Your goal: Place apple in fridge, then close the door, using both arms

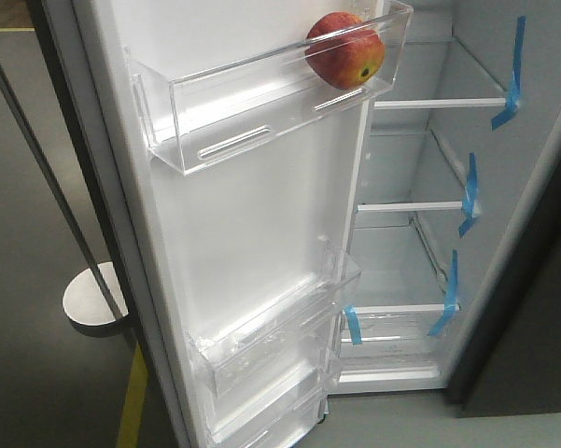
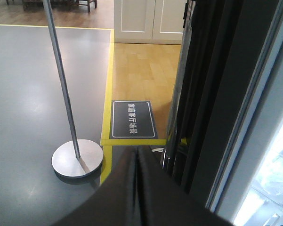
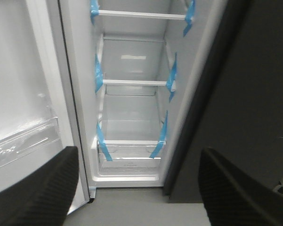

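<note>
The red and yellow apple (image 1: 345,49) rests in the top clear bin (image 1: 261,98) on the white inner face of the open door (image 1: 252,224). To its right the fridge (image 1: 429,215) stands open, its glass shelves marked with blue tape strips (image 1: 469,194). Neither gripper shows in the front view. In the left wrist view my left gripper (image 2: 137,157) is shut with nothing in it, close beside the door's dark outer edge (image 2: 216,94). My right gripper (image 3: 138,183) hangs open and empty low before the fridge's compartment (image 3: 132,117).
A metal pole on a round base (image 2: 77,158) stands on the grey floor left of the door. Yellow floor lines and a dark floor sign (image 2: 133,119) lie behind it. The other dark grey door (image 3: 240,103) stands at the right of the opening.
</note>
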### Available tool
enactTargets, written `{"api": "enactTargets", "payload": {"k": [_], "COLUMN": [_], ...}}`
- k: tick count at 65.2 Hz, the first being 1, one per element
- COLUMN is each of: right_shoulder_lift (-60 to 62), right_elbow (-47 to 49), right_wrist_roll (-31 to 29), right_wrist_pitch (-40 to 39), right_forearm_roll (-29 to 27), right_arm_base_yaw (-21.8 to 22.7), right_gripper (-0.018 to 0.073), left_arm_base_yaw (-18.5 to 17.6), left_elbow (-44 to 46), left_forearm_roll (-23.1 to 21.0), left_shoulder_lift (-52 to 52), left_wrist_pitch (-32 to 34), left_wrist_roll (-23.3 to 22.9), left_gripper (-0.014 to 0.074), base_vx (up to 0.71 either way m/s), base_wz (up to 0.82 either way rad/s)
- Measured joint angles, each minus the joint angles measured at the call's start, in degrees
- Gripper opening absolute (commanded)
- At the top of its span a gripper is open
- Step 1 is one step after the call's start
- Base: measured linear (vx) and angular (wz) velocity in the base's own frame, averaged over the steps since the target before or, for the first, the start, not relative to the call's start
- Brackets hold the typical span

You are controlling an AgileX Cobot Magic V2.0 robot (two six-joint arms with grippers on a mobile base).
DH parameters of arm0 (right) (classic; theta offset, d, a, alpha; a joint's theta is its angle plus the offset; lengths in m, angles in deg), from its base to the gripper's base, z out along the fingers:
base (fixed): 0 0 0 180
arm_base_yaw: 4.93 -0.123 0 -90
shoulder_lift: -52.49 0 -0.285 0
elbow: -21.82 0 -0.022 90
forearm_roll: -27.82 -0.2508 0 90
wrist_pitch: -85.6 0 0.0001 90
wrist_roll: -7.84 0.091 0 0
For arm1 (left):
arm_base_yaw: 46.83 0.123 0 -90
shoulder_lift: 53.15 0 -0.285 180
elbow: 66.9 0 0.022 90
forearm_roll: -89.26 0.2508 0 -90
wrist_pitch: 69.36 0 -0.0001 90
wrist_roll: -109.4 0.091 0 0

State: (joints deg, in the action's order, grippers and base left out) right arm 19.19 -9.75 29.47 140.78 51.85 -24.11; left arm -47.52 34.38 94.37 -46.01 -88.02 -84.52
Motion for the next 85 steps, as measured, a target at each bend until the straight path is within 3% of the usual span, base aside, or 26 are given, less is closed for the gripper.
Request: {"api": "enactTargets", "payload": {"k": [40, 67, 76, 85], "right_shoulder_lift": [0.28, 0.28, 0.28, 0.28], "right_elbow": [-0.28, -0.28, -0.28, -0.28], "right_wrist_roll": [1.76, 1.71, 1.71, 1.71], "right_wrist_pitch": [0.27, 0.61, 0.61, 0.61], "right_forearm_roll": [2.43, 2.41, 2.41, 2.41], "right_arm_base_yaw": [0.00, 0.00, 0.00, 0.00], "right_gripper": [0.0507, 0.0507, 0.0507, 0.0507], "left_arm_base_yaw": [0.00, 0.00, 0.00, 0.00], "left_elbow": [0.00, 0.06, 6.49, 18.86], "left_forearm_roll": [0.73, -2.70, -1.63, 1.02], "left_shoulder_lift": [0.00, 0.00, 2.99, 15.42], "left_wrist_pitch": [0.26, 12.42, 12.02, 8.22], "left_wrist_roll": [0.06, -4.49, -3.99, -3.74], "left_gripper": [-0.0005, -0.0005, -0.0005, -0.0005], "base_vx": [0.00, 0.00, 0.00, 0.00], "base_wz": [0.00, 0.00, -0.01, 0.00]}}
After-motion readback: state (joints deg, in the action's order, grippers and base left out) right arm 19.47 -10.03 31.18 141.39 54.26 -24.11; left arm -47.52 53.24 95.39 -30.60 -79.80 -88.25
